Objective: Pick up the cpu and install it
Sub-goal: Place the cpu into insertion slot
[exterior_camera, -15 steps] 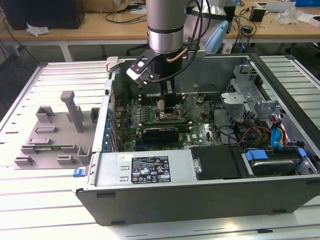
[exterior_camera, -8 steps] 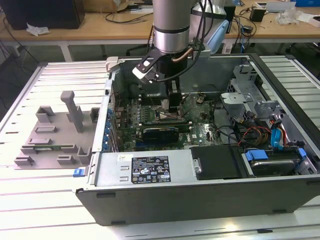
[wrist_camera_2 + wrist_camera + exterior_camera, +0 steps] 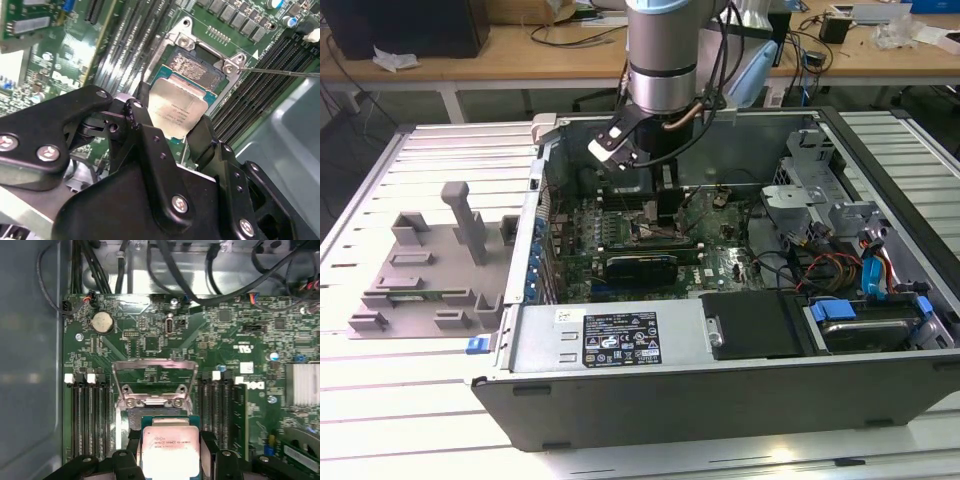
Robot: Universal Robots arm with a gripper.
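Electronics lab: opened computer case [image 3: 720, 400], cable-strewn workbenches [image 3: 500, 62] behind.

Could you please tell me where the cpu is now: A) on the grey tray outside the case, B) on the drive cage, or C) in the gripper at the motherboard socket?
C: in the first wrist view the cpu sits in the gripper at the socket, whose frame stands open.

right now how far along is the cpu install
Done: the cpu is off the grey tray and inside the computer case. In hand: the gripper grips it just over the open socket. Left: it isn't seated, and the load plate stands raised.
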